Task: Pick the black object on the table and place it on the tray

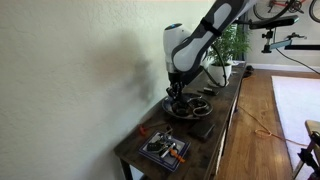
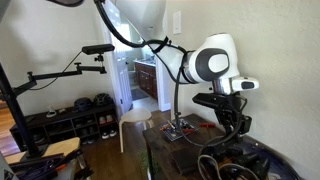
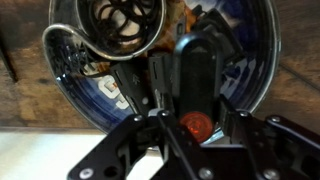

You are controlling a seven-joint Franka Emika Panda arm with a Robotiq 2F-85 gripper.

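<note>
We see the two dark fingers point(image 3: 158, 88) of the gripper point(image 3: 193, 75) pressed against the flanks of the black oblong object with a red round spot point(image 3: 197, 95). We judge them clamped on it, gripping it across its narrow width, near the red-spotted end. Directly beneath the fingers lies the dark blue glossy round tray point(image 3: 255, 60), so the object is off the table and poised over its goal; we cannot tell whether it already touches the tray floor. Beyond the fingertips, at the tray's far rim, sits a silvery metal ring holding dark coiled wire point(image 3: 120, 22). The patch right under the fingers is crowded with other black plastic things. We think the release calls for a short, straight descent that keeps away from the ring and the raised rim. Further out, in an exterior view, the long dark wooden table point(image 1: 228, 105) runs close along a pale wall point(image 1: 70, 70) on one side of the fingers and has its open edge on the other. A small tray of orange-handled tools point(image 1: 165, 150) lies well apart from the fingers, toward the table end.
</note>
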